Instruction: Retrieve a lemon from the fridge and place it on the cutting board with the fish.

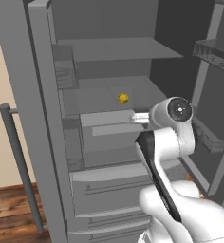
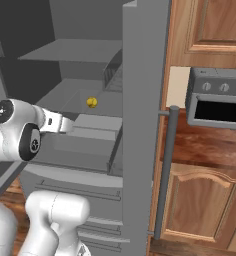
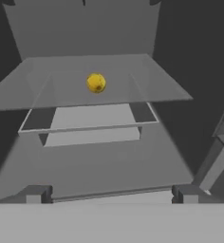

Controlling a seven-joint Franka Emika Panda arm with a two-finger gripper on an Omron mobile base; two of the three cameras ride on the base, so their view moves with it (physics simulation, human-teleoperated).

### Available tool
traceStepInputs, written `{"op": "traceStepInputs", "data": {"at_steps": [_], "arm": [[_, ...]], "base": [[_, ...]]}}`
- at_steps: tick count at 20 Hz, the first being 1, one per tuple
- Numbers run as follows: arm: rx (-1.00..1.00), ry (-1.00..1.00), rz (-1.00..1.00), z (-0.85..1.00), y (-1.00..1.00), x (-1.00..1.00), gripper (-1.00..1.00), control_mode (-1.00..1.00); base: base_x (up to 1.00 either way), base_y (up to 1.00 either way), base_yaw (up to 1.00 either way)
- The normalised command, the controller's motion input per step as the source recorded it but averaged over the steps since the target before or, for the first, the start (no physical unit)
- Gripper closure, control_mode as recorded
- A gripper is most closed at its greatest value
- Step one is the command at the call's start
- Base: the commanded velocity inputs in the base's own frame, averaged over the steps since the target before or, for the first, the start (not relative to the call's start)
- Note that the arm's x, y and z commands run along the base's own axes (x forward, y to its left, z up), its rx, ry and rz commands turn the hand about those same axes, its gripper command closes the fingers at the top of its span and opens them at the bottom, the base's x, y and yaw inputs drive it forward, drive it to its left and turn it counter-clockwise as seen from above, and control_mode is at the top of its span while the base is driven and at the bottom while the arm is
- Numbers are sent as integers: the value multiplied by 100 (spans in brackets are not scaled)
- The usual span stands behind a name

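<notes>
We are facing the open tall grey fridge (image 1: 42,118), aiming our tool at the small bright yellow lemon (image 3: 96,82) lying alone on a shelf (image 3: 47,90); the tool is released, not clenched.

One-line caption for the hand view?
Lemon resting on a glass shelf inside the open fridge, ahead of the gripper.

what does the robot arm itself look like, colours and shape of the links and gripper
The arm is glossy white, built of rounded, bulbous links. A dark charcoal band runs down the side of one link, and the round joint cap is dark with a small white centre. The wrist section narrows to a slim white piece with small dark marks. The gripper shows two small blocky grey finger tips. No loose cables are visible.
</notes>
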Motion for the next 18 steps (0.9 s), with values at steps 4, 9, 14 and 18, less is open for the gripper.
{"op": "traceStepInputs", "data": {"at_steps": [4,9,14,18], "arm": [[20,0,0,12,-8,53,-100,-100],[17,0,0,13,-1,53,-100,-100],[3,-1,0,0,6,29,-100,-100],[-4,0,0,0,0,34,-100,-100]], "base": [[0,0,0],[0,0,0],[0,0,0],[0,0,0]]}}
